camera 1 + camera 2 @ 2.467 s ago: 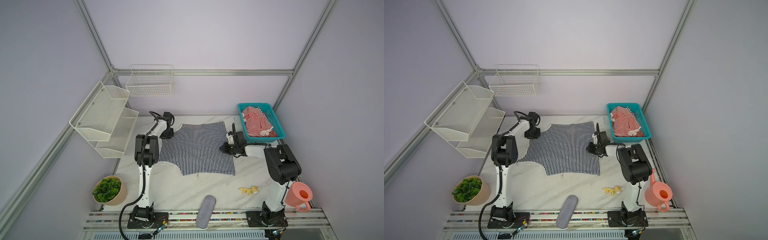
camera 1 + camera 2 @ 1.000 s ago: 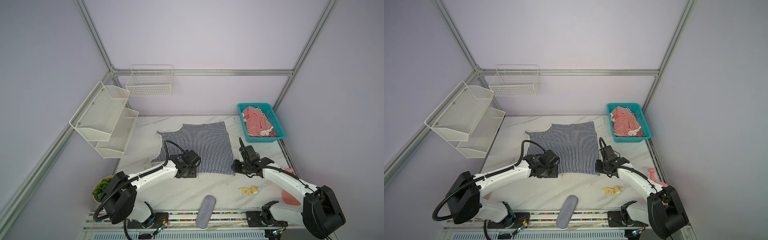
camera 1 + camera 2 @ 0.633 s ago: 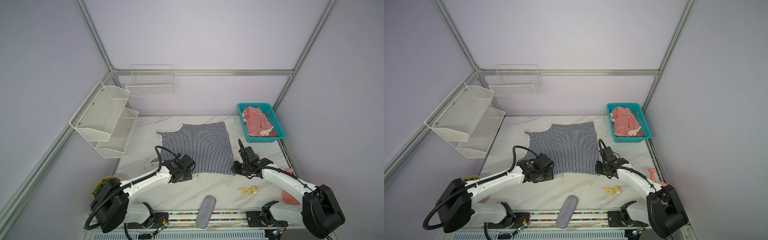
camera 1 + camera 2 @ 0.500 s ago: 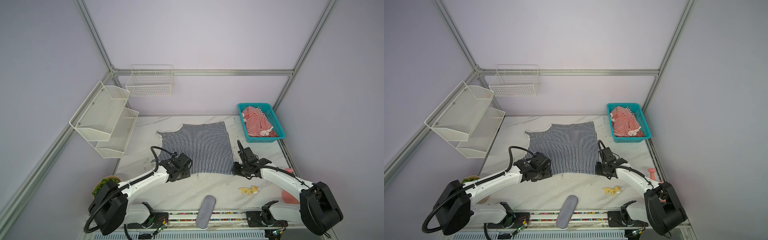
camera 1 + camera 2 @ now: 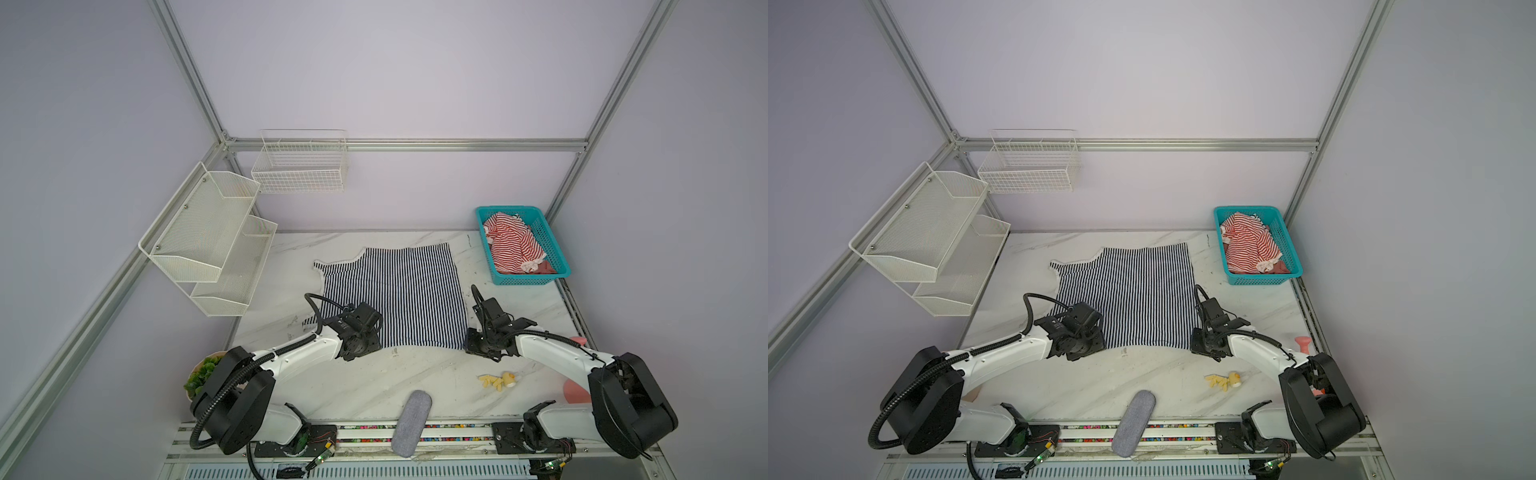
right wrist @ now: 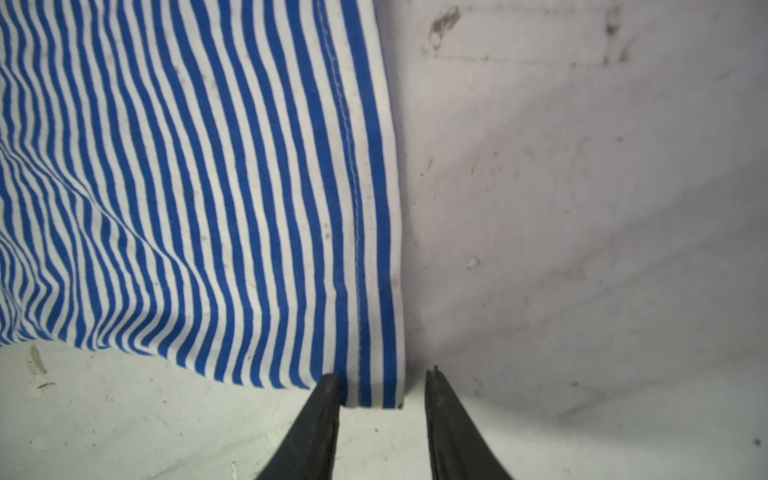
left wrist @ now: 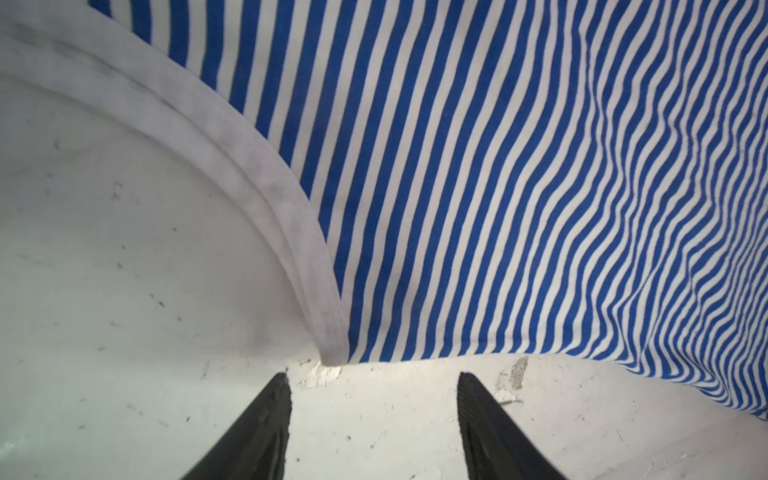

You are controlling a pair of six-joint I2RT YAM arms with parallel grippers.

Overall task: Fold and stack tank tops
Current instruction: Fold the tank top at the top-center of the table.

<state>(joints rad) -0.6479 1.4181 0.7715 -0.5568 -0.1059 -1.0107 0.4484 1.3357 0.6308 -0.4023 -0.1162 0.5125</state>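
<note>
A white marble table [image 5: 374,382] sits in a booth with pale lilac walls [image 5: 415,83].

In both top views the navy-and-white tank top [image 5: 407,291] lies spread flat in the middle of the table, with no fold in it. The red-and-white tank top [image 5: 513,245] sits crumpled inside the teal basket [image 5: 525,281] at the far right corner of the table. The two-tier mesh shelf [image 5: 208,241] and the wire basket [image 5: 299,166] on the walls show nothing in them. The left gripper [image 5: 368,338] and the right gripper [image 5: 471,343] are low at the two near corners of the navy top.

In the left wrist view the jaws stand apart over bare marble, just short of the point where the pale armhole trim [image 7: 266,199] meets the near edge. They touch no cloth.

In the right wrist view the jaws are also apart, and the hem corner [image 6: 374,395] lies between the tips, not pinched.

By my reading the task is at its very start. The first top is laid out and about to be gripped, but the folding, the second top and the stack all remain to be done.
</note>
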